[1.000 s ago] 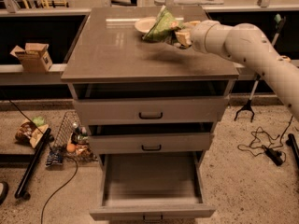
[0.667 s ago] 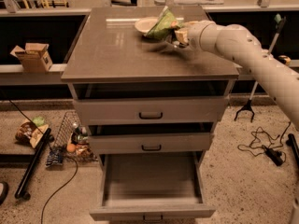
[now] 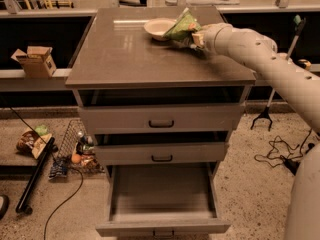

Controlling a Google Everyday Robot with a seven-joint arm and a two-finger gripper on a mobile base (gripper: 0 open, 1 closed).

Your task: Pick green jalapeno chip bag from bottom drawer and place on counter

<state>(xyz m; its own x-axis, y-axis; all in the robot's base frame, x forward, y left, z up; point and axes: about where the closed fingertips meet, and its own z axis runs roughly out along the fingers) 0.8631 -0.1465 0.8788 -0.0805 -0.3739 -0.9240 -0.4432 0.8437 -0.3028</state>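
The green jalapeno chip bag is crinkled and shiny. It is being let go at the back right of the counter, right next to a white bowl and overlapping its right rim. My gripper is at the bag's right side and is opening; the bag hides most of the fingers. I cannot tell whether the bag's lower edge touches the counter. The bottom drawer is pulled open and its grey floor is bare.
Two upper drawers are nearly shut. A wire basket of items and brown-orange snack packets lie on the floor at left, with a black pole. A cardboard box sits on the left ledge. Cables lie at right.
The bag has shifted slightly to the right beside the bowl, as my gripper opens to let it go. The arm has moved, its lower part now showing at lower right; the drawers are unchanged.
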